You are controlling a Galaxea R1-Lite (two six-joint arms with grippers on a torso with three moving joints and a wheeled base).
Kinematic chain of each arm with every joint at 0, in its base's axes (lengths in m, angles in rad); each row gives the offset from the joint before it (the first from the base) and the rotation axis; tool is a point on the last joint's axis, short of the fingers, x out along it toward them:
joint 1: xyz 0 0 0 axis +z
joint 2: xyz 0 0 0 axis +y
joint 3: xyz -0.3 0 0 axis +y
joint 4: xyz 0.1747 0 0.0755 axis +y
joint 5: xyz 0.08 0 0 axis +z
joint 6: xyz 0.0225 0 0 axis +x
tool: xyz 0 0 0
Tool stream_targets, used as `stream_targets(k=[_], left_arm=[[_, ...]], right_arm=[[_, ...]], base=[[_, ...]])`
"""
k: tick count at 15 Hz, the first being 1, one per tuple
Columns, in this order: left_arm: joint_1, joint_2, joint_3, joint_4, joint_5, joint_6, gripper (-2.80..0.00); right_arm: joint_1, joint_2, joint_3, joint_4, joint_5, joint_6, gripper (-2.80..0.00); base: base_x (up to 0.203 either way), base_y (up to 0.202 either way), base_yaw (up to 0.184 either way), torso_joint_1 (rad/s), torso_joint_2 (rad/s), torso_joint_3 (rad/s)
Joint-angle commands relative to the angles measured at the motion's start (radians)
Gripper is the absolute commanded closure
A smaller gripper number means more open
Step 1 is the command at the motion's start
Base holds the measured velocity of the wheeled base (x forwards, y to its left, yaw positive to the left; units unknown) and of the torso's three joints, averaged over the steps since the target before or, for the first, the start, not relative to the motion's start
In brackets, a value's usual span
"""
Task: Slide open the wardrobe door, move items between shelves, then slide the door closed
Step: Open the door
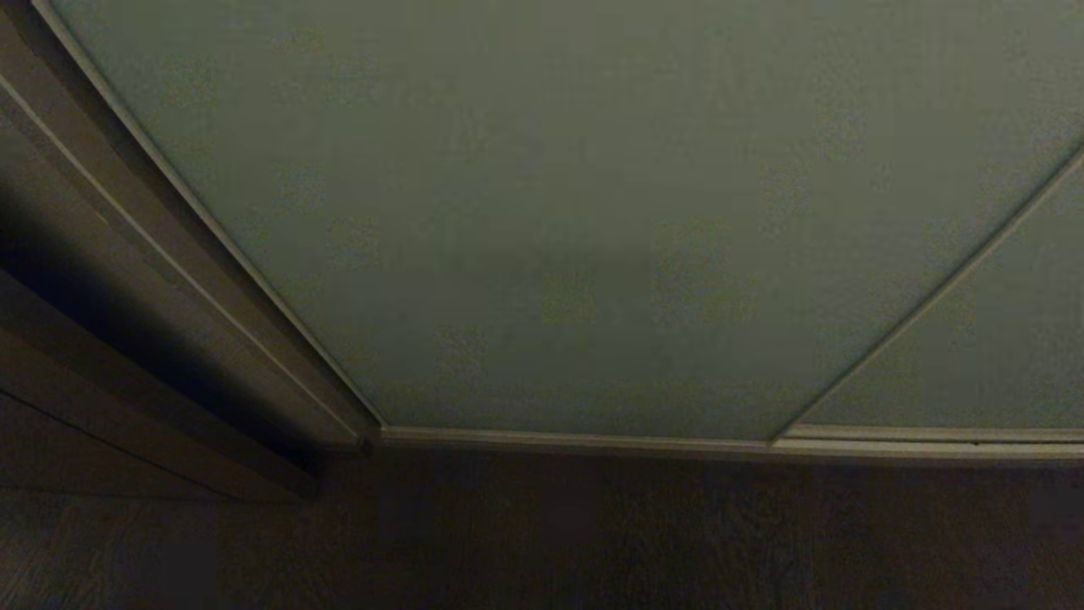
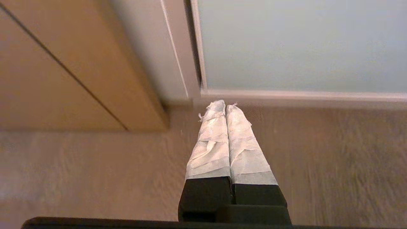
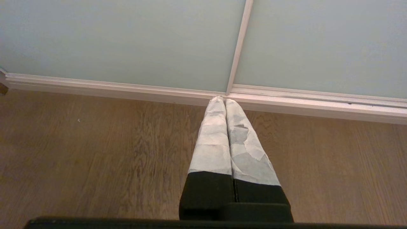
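The sliding wardrobe door point(image 1: 550, 212) is a pale grey-green panel in a thin light frame that fills the head view and stands closed. In the left wrist view the same door point(image 2: 302, 44) rises beyond my left gripper point(image 2: 225, 105), which is shut and empty, its taped fingers point(image 2: 211, 143) pointing over the floor at the door's lower left corner. My right gripper point(image 3: 224, 99) is shut and empty too, aimed at the seam where the door point(image 3: 127, 38) meets a second panel point(image 3: 318, 41). The items and the shelves are hidden behind the door. Neither arm shows in the head view.
A light tan wooden side panel point(image 1: 127, 280) stands left of the door; in the left wrist view this side panel point(image 2: 73, 63) is close beside the gripper. A light bottom track point(image 1: 593, 440) runs along the wooden floor point(image 1: 593, 534).
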Motion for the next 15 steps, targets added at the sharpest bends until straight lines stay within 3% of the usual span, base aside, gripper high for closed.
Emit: stream_targets(k=[1,3,5,7,11,15], left_arm=[[0.001,0.016,-0.119,0.022,0.000,0.009,0.00],[0.001,0.089,-0.254,0.011,0.006,0.017,0.00],[0.018,0.246,-0.365,-0.078,0.031,0.017,0.00],[0.072,0.425,-0.479,-0.243,0.067,-0.010,0.00],[0.248,0.732,-0.616,-0.726,0.101,-0.077,0.00],[0.339,0.954,-0.686,-0.967,0.140,-0.103,0.00]], right_arm=[[0.000,-0.001,0.000,0.000,0.000,0.000,0.00],[0.000,0.000,0.000,0.000,0.000,0.000,0.00],[0.000,0.001,0.000,0.000,0.000,0.000,0.00],[0.000,-0.001,0.000,0.000,0.000,0.000,0.00],[0.000,-0.001,0.000,0.000,0.000,0.000,0.00],[0.000,-0.001,0.000,0.000,0.000,0.000,0.00]], base=[[0.000,0.000,0.000,0.000,0.00,0.000],[0.000,0.000,0.000,0.000,0.00,0.000],[0.000,0.000,0.000,0.000,0.00,0.000],[0.000,0.000,0.000,0.000,0.00,0.000],[0.000,0.000,0.000,0.000,0.00,0.000],[0.000,0.000,0.000,0.000,0.00,0.000]])
